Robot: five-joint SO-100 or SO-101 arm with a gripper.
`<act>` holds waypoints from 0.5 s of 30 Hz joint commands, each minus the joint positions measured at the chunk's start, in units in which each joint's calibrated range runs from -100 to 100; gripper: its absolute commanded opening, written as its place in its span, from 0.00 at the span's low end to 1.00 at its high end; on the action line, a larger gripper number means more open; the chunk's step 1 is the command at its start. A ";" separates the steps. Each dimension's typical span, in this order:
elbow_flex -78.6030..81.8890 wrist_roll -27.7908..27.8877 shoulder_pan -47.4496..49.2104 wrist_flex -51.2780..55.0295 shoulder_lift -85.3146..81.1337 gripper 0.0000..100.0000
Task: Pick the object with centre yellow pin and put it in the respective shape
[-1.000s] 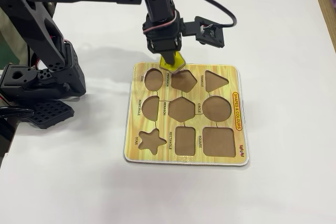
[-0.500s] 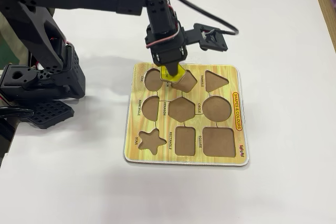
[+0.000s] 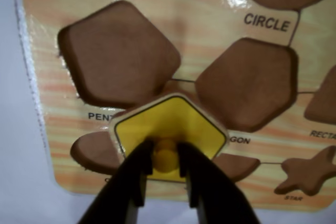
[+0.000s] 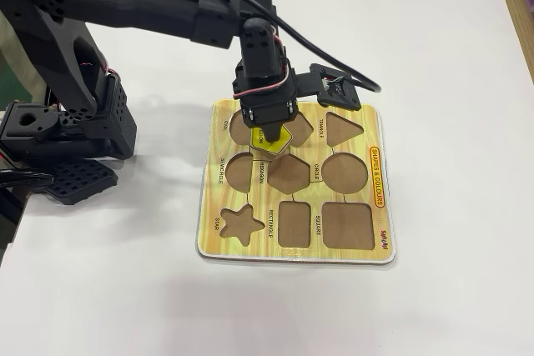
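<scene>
A yellow pentagon piece (image 3: 173, 124) with a yellow centre pin (image 3: 166, 156) is in my gripper (image 3: 165, 167), whose black jaws are shut on the pin. It sits over the wooden shape board (image 3: 199, 19), just below the empty pentagon recess (image 3: 121, 53) and left of the hexagon recess (image 3: 247, 85), overlapping their edges. I cannot tell whether it touches the board. In the fixed view the gripper (image 4: 269, 132) holds the piece (image 4: 274, 141) over the board's (image 4: 380, 181) top row, beside the pentagon recess (image 4: 303, 127).
The board's other recesses are empty: triangle (image 4: 342, 127), circle (image 4: 345, 171), hexagon (image 4: 289, 174), star (image 4: 238, 223), rectangle (image 4: 294, 224) and square (image 4: 348, 227). The arm's base (image 4: 58, 131) stands at the left on the white table. No loose pieces show.
</scene>
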State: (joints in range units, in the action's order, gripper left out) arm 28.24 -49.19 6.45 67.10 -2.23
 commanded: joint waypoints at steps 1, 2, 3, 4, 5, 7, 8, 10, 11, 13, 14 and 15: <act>-3.42 -0.13 3.90 -0.63 -0.03 0.04; -4.05 -0.13 4.68 -0.63 0.23 0.04; -4.68 -0.18 5.56 -0.63 0.48 0.04; -5.13 -0.18 6.05 -0.63 0.81 0.04; -5.67 -0.18 6.44 -0.63 1.15 0.04; -7.01 -0.18 7.41 -0.63 1.73 0.04; -7.64 -0.18 7.61 -0.63 1.82 0.04; -8.45 -0.18 7.71 -0.63 1.90 0.04; -8.90 -0.18 7.71 -0.63 1.90 0.04; -9.53 -0.18 7.41 -0.63 2.23 0.04; -9.53 -0.18 7.22 -0.63 2.57 0.04; -9.53 -0.18 6.92 -0.63 2.74 0.04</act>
State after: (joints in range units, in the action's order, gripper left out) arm 21.94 -49.25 13.75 67.10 0.60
